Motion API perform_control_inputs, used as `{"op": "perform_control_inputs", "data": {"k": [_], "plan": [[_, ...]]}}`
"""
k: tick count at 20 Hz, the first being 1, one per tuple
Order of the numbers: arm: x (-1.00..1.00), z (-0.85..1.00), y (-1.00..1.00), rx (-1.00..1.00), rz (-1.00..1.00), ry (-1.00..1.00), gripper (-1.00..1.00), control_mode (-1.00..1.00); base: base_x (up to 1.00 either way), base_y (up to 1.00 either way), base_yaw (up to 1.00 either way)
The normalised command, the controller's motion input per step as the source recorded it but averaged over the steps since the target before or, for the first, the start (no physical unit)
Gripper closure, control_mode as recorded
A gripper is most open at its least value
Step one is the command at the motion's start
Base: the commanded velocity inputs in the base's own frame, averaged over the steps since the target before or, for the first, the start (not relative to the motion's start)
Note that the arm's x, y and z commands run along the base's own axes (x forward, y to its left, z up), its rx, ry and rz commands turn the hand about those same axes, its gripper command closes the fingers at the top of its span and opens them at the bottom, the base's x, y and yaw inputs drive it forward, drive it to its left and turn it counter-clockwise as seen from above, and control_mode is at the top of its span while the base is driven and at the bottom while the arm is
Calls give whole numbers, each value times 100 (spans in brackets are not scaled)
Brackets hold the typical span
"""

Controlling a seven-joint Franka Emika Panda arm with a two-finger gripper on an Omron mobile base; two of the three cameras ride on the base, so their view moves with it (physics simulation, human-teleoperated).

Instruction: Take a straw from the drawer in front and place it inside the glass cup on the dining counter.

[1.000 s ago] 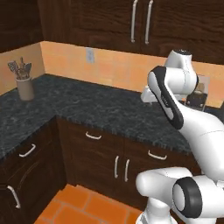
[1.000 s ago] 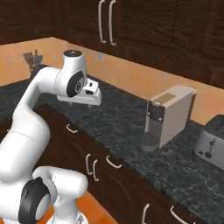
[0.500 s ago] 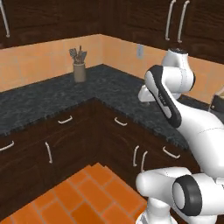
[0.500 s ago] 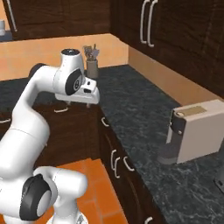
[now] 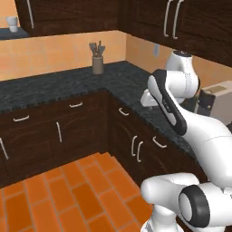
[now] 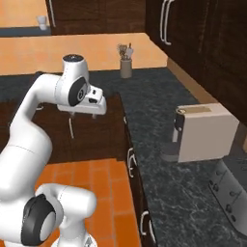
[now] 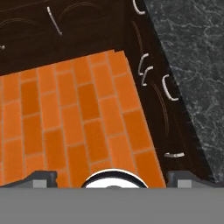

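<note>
Arm is seen folded high over the floor in front of the dark speckled granite surface. Pincer hangs under the white hand, aimed down at the orange tile floor. In hand view the two dark fingertips sit far apart at the bottom corners w/ nothing between them — pincer spread wide, nothing held.

Task items: straw, glass cup and dining counter can't be located in these views. Drawer fronts w/ curved silver handles are seen along the dark brown base cabinets under the granite; which one is the target drawer can't be told. All drawers shown are shut. In hand view more curved handles are seen on the cabinet run at right, next to the granite edge.

Other stuff:
- Utensil holder w/ tools stands on the granite near the back wall, also seen in right base view.
- Beige coffee machine sits on the granite at right, well apart from the holder; partly hidden behind the arm in left base view.
- Small white cup is seen on a high shelf at upper left, also at.
- Upper cabinets w/ straight bar handles are seen above the orange backsplash.
- Toaster-like grey unit at lower right of right base view — cut off by the frame edge, not clearly identifiable.
</note>
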Motion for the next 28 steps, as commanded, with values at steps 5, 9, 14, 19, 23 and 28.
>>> {"op": "perform_control_inputs", "data": {"k": [5, 9, 14, 19, 23, 28], "plan": [[0, 0, 0, 0, 0, 0, -100, 100, -20, -90, 30], [-32, 0, -25, -5, 13, -2, -100, -100, 0, 0, 0], [-1, -44, 65, -43, -2, -9, -100, -100, 0, 0, 0], [12, -71, 60, -59, -11, -13, -100, -100, 0, 0, 0], [40, -88, 36, -57, -10, -6, -100, -100, 0, 0, 0], [63, -86, 10, -40, -9, 1, -100, -100, 0, 0, 0]]}}
